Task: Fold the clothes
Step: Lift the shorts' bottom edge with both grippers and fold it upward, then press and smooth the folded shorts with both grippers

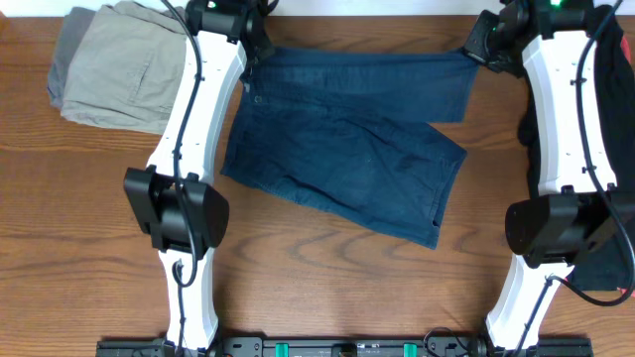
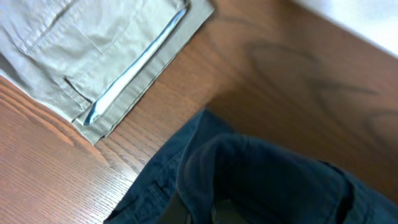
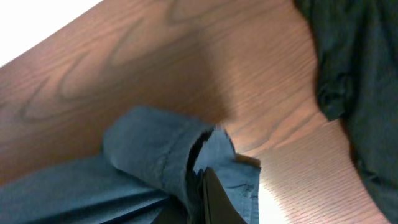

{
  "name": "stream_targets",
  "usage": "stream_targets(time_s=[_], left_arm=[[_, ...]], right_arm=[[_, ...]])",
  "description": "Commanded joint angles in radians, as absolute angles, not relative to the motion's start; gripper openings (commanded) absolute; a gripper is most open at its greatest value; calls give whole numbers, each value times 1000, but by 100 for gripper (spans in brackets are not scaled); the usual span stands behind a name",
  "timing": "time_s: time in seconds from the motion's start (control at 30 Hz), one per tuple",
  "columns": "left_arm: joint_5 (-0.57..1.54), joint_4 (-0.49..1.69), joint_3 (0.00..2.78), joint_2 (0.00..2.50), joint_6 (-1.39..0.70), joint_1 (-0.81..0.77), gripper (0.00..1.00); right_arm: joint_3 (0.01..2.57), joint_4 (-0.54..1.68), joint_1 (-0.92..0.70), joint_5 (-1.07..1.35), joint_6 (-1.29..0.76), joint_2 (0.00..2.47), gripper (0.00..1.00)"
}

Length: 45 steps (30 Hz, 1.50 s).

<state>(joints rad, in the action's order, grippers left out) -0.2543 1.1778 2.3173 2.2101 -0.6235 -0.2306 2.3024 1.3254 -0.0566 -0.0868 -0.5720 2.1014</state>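
Our left jaws and right jaws are pinched shut on the far corners of the blue shorts [image 1: 347,149], partly lifted near the far edge of the surface [image 1: 327,288] and not yet folded, we think; khaki shorts [image 1: 119,69] lie folded at the far left corner.

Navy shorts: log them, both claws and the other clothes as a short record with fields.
navy shorts: far side held up off the table, far centre, one leg angled toward the near right
left claw: shut on the shorts' far left corner
right claw: shut on the shorts' far right corner
khaki shorts: folded, far left, apart from the navy pair
grey garment: under the khaki pair, edge showing
black garment: along the right edge of the table
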Motion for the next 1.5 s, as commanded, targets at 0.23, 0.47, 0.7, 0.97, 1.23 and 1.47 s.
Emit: stream_targets(time_s=[0.23,0.47,0.7,0.97,1.23,1.47], left_arm=[[-371,1327,2326,2145,-609,-178,6],[-311,1444,2262,2152,-609,-178,6],[-298,1446,2073,2153,-602,-168,12],[-297,1416,1873,2153,-595,-109,12],[-297,1416,1805,2153,-595,-94,12],[-297,1417,1792,2153,-595,-94,17]], right_arm=[[2312,1507,-41,-154,-582,2002,1],[2198,1634,-90,-123,-582,2004,1],[1939,1538,-193,-119,-598,2004,1],[1769,1508,-253,-121,-661,2004,1],[1702,1545,-263,-123,-679,2000,1],[1652,1560,-318,-113,-679,1999,3]])
